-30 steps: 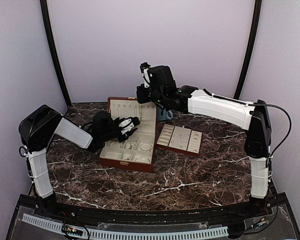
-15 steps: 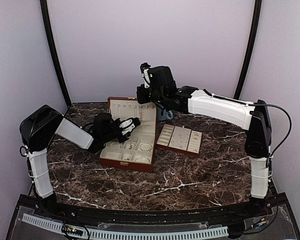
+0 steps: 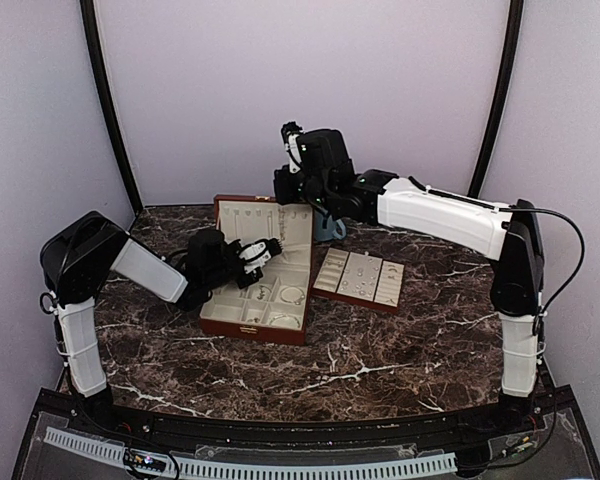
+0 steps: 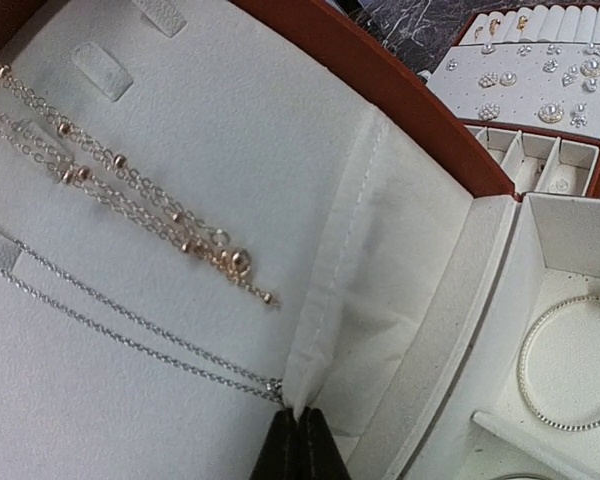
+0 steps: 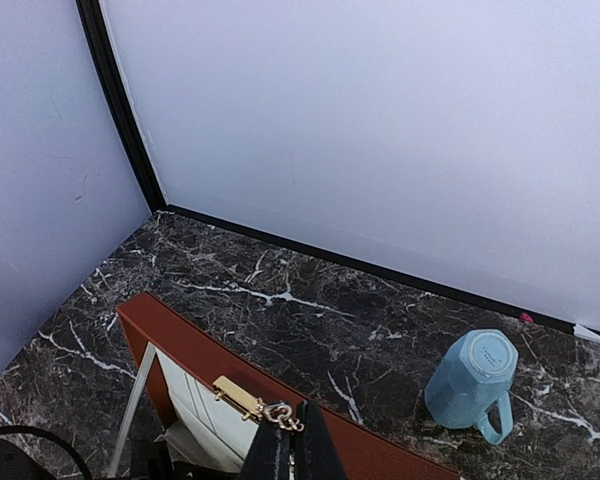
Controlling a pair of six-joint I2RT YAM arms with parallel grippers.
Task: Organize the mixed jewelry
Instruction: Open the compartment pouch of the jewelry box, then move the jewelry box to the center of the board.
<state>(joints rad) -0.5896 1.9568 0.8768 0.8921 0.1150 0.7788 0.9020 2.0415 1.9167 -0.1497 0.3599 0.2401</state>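
The reddish-brown box (image 3: 252, 326) stands open with its cream-lined lid (image 4: 230, 130) upright. In the lid hang a gold bead chain (image 4: 130, 180) and a silver chain (image 4: 130, 328). My left gripper (image 4: 300, 440) is shut, pinching the edge of the lid's cream fabric pocket (image 4: 340, 290) right beside the silver chain's end. A thin bracelet (image 4: 570, 365) lies in a box compartment. Several tiny silvery pieces (image 4: 550, 112) sit on the flat tray (image 3: 360, 278). My right gripper (image 5: 292, 445) is shut at the lid's top edge by the brass clasp (image 5: 242, 397); whether it pinches anything does not show.
A light-blue mug (image 5: 472, 380) lies on the marble behind the box, mostly hidden in the top view by the right arm (image 3: 440, 215). The tray lies just right of the box. Pale walls close the back and both sides.
My left gripper has closed from open onto the fabric pocket edge inside the lid. The right arm, box and tray have not moved.
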